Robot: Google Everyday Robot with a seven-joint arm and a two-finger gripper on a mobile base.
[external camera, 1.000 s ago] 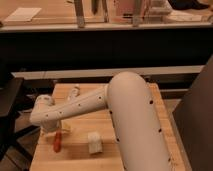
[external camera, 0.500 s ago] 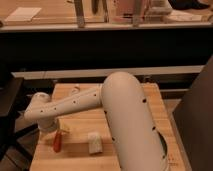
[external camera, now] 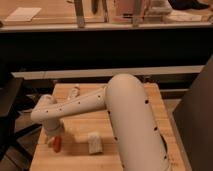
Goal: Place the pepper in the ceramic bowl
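The pepper (external camera: 57, 144) is a small red-orange sliver lying on the wooden table (external camera: 130, 140) near its front left. My gripper (external camera: 53, 135) hangs from the white arm's wrist (external camera: 45, 112), directly above the pepper and touching or nearly touching its top end. The ceramic bowl's edge just shows at the right of the arm; the large white arm covers much of the table's middle and right.
A whitish rectangular packet (external camera: 94, 142) lies to the right of the pepper. A small pale object (external camera: 75, 91) stands at the table's far edge. A dark chair (external camera: 10, 107) stands left of the table. A dark counter with a glass partition runs behind.
The arm's wrist has shifted slightly right and toward the table's front, and the gripper has moved over the pepper. The pepper and packet have not moved.
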